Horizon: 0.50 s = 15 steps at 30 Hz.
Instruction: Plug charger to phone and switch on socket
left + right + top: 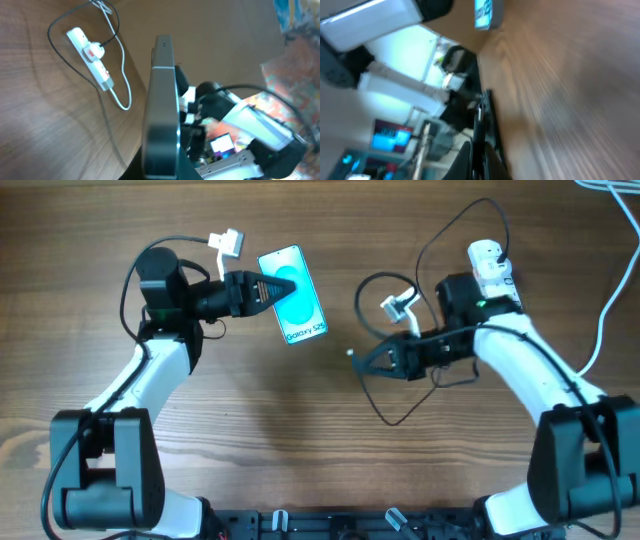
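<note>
Wood table [300,450]. Overhead: left gripper [264,289] pinches phone [296,298]. Right gripper [357,359] has its tips together, hold unclear. Charger [393,422] loops around it, socket [490,264] behind. Left wrist: phone edge-on, socket beyond. Right wrist: blurred.

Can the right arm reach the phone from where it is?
Probably yes. Only bare table lies between the right end effector, pinching the cable, and the phone that the left end effector holds.
</note>
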### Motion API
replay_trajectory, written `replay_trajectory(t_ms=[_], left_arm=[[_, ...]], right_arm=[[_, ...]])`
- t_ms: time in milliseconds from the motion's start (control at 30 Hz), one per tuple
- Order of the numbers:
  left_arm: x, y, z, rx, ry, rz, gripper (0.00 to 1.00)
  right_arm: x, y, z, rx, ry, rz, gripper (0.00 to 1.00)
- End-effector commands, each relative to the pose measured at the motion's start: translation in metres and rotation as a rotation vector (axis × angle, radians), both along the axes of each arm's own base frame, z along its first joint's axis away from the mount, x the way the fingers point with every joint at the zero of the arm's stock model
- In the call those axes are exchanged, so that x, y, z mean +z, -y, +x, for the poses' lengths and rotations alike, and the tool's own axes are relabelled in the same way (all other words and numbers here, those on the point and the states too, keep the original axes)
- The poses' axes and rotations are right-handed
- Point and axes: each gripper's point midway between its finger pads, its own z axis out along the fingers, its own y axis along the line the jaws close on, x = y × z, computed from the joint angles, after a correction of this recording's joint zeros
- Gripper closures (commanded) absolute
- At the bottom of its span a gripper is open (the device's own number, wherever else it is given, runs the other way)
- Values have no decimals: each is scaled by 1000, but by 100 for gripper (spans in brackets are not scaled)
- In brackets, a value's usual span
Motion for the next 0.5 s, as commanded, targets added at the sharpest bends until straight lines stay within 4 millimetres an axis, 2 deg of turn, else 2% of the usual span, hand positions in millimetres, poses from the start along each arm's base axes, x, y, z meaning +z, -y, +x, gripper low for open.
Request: replay_trajectory(t_ms=[0,67,133,400,467], left_arm=[[5,20,1,5,-84,-14,96],[4,35,0,8,-103,-12,96],[6,40,-3,-8,-91,-13,96],[12,34,-10,-57,-14,-17,96],[12,27,-8,-50,-15,-18,96]], right_arm=[[7,-22,-6,59,-78,69,95],[6,-35,3,62,-77,32,95],[11,-44,7,75,-66,42,95],[18,-44,5,95,-78,76,95],[19,-44,6,95,-72,77,95]])
